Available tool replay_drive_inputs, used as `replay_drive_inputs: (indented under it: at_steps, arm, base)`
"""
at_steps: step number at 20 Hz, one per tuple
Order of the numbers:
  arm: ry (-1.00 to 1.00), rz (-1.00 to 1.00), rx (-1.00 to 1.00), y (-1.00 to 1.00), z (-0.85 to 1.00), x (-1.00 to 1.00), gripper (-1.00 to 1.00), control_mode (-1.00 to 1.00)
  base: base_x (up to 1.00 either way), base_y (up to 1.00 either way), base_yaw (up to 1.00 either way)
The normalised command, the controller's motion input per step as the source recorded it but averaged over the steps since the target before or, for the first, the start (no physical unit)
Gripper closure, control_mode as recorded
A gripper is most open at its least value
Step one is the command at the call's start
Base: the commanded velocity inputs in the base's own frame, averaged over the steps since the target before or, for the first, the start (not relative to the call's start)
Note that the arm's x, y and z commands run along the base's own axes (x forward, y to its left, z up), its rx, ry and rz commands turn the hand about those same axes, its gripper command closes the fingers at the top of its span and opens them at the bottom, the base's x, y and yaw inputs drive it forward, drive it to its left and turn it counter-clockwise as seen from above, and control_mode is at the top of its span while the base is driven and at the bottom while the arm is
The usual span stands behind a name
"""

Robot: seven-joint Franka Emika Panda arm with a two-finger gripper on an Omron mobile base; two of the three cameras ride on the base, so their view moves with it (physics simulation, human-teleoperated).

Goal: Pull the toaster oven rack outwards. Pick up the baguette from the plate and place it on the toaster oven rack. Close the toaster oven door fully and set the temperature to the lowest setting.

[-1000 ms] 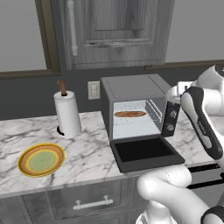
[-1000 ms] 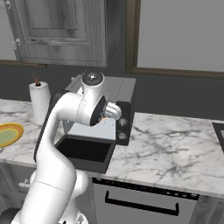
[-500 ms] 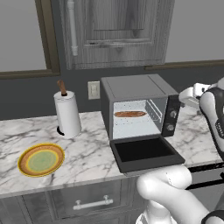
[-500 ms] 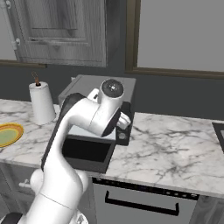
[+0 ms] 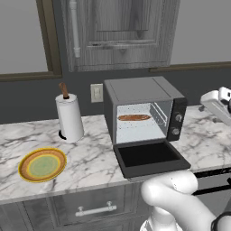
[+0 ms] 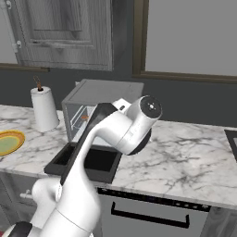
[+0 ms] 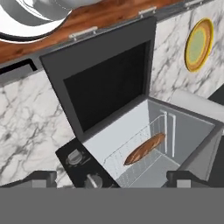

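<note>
Your gripper point(image 7: 111, 179), jaws wide and empty, now swung right off the toaster oven point(image 5: 143, 110); baguette point(image 5: 134, 117) inside, marble counter point(image 5: 90, 155) beneath.

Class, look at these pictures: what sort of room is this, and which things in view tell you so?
A kitchen, most likely, though a rendered one. A toaster oven with its door open stands on a marble counter, beside a paper towel roll, with cabinets above.

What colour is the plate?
The plate is yellow-orange around the rim and pale green in the middle, clearest in the left base view.
</note>
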Motion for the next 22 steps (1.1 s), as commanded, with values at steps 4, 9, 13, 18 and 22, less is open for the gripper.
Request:
replay_drive_inputs:
  at_steps: [4,9,13,18,22]
  arm:
    - [0.19,-0.06,0.07,-0.16,-0.07,-0.06,-1.00,-1.00]
    - [0.23,-0.10,0.05,-0.16,-0.22,-0.14,-1.00,-1.00]
    - [0.10,-0.08,0.14,-0.23,-0.45,-0.16,-1.00,-1.00]
    - [0.09,-0.11,0.16,-0.13,-0.37,-0.17,-1.00,-1.00]
    - [0.17,-0.13,0.10,-0.01,-0.25,-0.14,-1.00,-1.00]
  base:
    - [0.00,0.00,0.00]
    - [0.00,0.00,0.00]
    - [0.00,0.00,0.00]
    - [0.00,0.00,0.00]
    - [0.00,0.00,0.00]
